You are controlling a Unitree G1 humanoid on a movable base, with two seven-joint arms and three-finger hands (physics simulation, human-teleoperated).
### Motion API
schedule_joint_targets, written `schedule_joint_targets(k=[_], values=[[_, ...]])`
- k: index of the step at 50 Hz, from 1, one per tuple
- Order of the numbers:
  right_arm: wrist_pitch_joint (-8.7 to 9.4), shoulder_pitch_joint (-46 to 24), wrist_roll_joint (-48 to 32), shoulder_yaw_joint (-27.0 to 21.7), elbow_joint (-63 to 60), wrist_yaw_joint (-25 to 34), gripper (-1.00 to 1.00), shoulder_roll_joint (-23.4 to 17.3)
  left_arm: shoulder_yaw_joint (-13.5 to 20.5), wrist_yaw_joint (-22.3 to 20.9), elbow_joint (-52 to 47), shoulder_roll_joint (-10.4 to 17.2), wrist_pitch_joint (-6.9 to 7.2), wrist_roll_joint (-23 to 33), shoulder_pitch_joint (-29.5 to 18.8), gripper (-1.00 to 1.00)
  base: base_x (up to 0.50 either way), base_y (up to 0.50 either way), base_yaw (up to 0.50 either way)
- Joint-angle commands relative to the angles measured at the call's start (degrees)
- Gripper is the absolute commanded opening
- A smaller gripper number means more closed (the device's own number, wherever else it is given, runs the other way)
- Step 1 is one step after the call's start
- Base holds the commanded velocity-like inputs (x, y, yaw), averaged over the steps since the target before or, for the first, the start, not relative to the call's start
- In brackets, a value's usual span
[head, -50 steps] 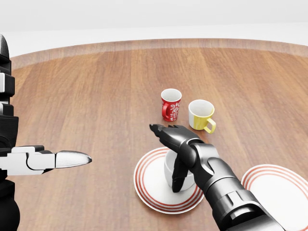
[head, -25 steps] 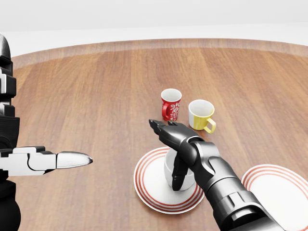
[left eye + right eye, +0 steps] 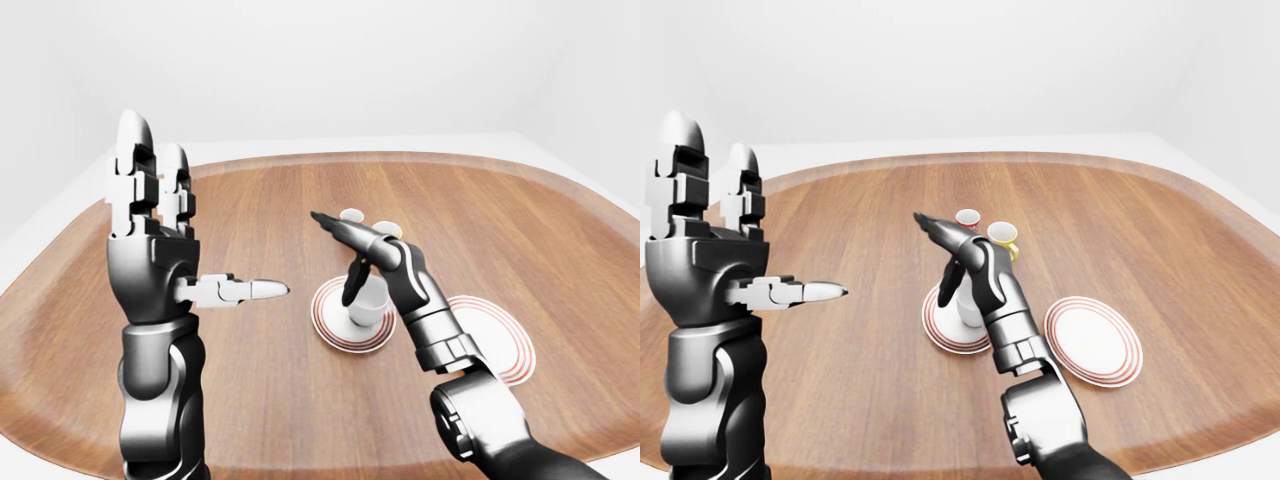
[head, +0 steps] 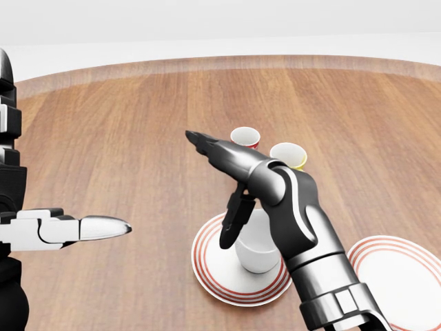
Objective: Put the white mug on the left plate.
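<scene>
In the left-eye view, the robot's left hand (image 3: 155, 235) is standing upright with its fingers held close together and its thumb pointing sideways toward the right hand, gripping nothing. The dark metal right hand (image 3: 352, 250) is reaching out over the brown wooden table (image 3: 260, 370), fingers stretched and released, one finger hanging down beside the plain white ceramic mug (image 3: 367, 300). That mug is sitting upright just beneath the right hand, on the left white plate with red rings (image 3: 335, 330).

In the head view, the right hand is arching above the mug, its long fingers extending past it and its thumb dangling just beside the mug's wall; whether they are touching cannot be told. Beyond the hand, a red patterned mug (image 4: 245, 137) and a yellow-and-white mug (image 4: 287, 154) are standing partly hidden.

In the right-eye view, a second red-ringed white plate (image 3: 1092, 340) is lying beside the right forearm, well apart from the fingers.
</scene>
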Motion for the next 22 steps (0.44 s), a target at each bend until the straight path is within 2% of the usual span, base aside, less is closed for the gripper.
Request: schedule_joint_targets(k=[1,6,7,11,17,22], values=[[0.84,1.25,8.92,0.01,-4.97,2.24,1.00,0.05,0.31,0.06,0.08,0.17,0.00,-0.19,-0.21,1.00,0.00,0.00,0.00],[0.84,1.50,9.44,-0.20,-2.75,0.43,1.00,0.13,0.37,0.12,-0.19,0.22,0.00,-0.30,-0.25,1.00,0.00,0.00,0.00],[0.84,1.32,12.15,-1.51,-4.24,1.34,1.00,1.33,0.46,0.11,-0.10,0.25,0.00,-0.33,-0.29,1.00,0.00,0.00,0.00],[0.84,1.10,15.43,-1.36,-5.08,0.13,1.00,1.05,0.55,0.14,-0.14,0.31,0.00,-0.40,-0.32,1.00,0.00,0.00,0.00],[0.84,3.02,16.24,-0.70,-5.34,-1.53,1.00,-0.19,0.49,0.16,-0.23,0.32,0.00,-0.34,-0.27,1.00,0.00,0.00,0.00],[0.84,5.25,18.42,-1.38,-9.66,-1.96,1.00,0.36,0.48,0.18,-0.36,0.33,0.00,-0.36,-0.44,1.00,0.00,0.00,0.00]])
